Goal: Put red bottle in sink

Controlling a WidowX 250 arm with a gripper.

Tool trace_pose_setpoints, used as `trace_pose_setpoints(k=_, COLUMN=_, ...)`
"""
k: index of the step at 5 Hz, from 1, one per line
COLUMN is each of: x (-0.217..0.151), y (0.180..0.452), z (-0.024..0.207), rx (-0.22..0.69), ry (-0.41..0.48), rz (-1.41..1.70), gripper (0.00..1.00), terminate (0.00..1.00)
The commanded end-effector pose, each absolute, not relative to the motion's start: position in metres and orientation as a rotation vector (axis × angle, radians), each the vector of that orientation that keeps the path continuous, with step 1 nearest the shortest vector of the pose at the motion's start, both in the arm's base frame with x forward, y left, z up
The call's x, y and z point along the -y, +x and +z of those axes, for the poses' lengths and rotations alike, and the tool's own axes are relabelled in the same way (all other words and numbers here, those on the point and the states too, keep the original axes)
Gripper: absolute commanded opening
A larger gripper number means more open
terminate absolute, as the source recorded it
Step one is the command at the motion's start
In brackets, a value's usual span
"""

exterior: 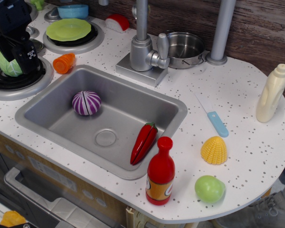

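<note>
The red bottle stands upright on the white speckled countertop, just off the sink's front right corner. It has a round red cap and an orange label. The grey sink holds a purple onion and a red chili pepper that leans on its right wall. The round drain is bare. My black gripper hangs at the far left over the stove burner, beside a green cabbage and far from the bottle. Its fingers are too dark to read.
A grey faucet and a steel pot stand behind the sink. A cream-white bottle, a blue knife, yellow corn and a green fruit lie on the right. An orange carrot and a green plate are on the left.
</note>
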State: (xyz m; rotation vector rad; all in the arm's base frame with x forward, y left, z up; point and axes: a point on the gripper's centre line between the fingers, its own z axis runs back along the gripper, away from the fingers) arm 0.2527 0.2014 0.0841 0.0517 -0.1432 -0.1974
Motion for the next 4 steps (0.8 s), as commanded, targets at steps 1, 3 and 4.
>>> trace_pose_setpoints(k=1, x=-0.201, y=0.253, z=0.084, rx=0.143, ry=0.052, rz=-0.197, gripper=1.0, terminate=0.0)
trace_pose_setpoints(k=3, x=-0.104, y=0.239, z=0.158, rx=0.058, ry=0.107, rz=-0.02, gripper=1.0, terminate=0.0)
trace_pose_setpoints(k=4, x=-0.056, y=0.225, z=0.165, rx=0.037, ry=0.058, rz=0.104, gripper=1.0, terminate=0.0)
